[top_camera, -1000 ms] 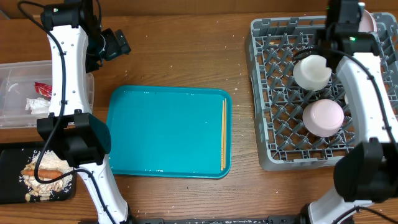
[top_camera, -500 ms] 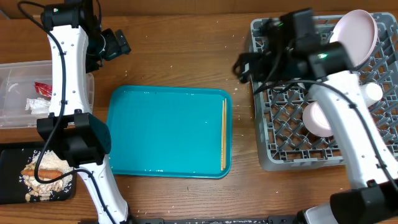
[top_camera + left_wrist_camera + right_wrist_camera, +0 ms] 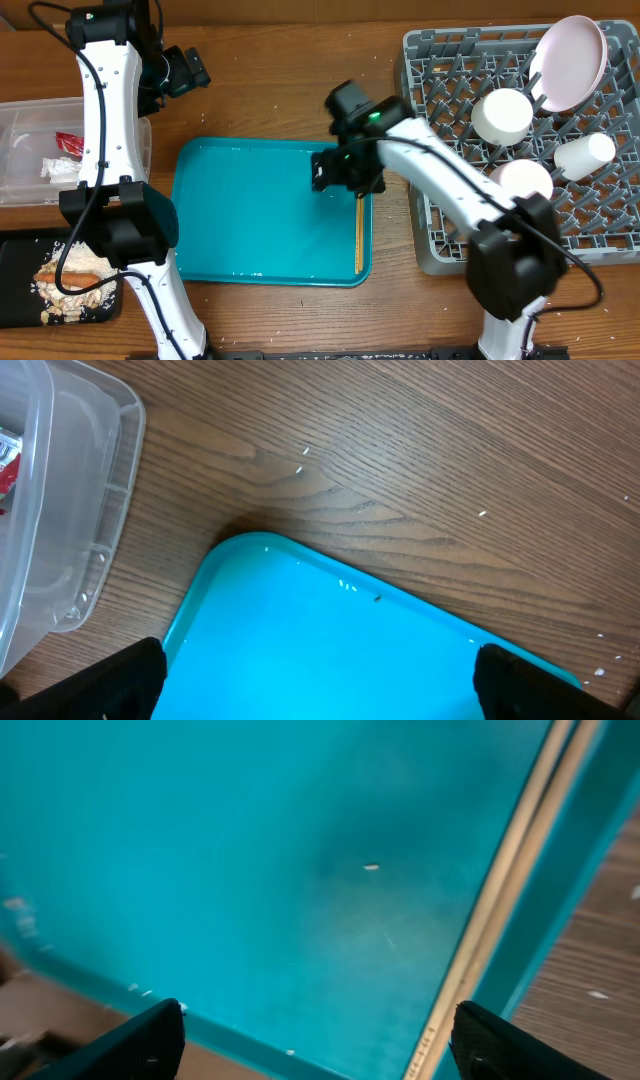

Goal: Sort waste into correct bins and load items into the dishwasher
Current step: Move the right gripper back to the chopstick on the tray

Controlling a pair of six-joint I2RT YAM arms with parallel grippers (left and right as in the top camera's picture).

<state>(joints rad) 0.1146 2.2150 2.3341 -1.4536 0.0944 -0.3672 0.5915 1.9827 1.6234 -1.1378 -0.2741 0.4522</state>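
Two arms reach over the wooden tabletop (image 3: pixel 270 80) in the overhead view. The left hand (image 3: pixel 187 70) hangs beyond the far left corner of the teal tray (image 3: pixel 260 220). The right hand (image 3: pixel 345 172) hovers over the tray's far right corner, just beside the far end of the chopsticks (image 3: pixel 359 235), which lie along its right rim. The grey dish rack (image 3: pixel 425 60) stands at the right, with the pink plate (image 3: pixel 570 60) tilted on edge in its far corner. It also holds a white bowl (image 3: pixel 502 115) and a pale bowl (image 3: pixel 530 178), both seemingly mouth down, and the white cup (image 3: pixel 585 155) lying tilted. At the left edge the clear tub (image 3: pixel 20 120) contains the red wrapper (image 3: pixel 68 143) and the white tissue (image 3: pixel 57 167). Nearer, the black tray (image 3: pixel 12 255) carries the sausage stick (image 3: pixel 72 268) among pale crumbs (image 3: pixel 65 292). In the left wrist view that hand's fingers (image 3: pixel 125 680) are spread wide with nothing between them, above the teal tray's corner, with the tub's corner near it. In the right wrist view its fingers (image 3: pixel 140 1040) are likewise wide apart and empty, over the tray floor, with the chopsticks against the rim.
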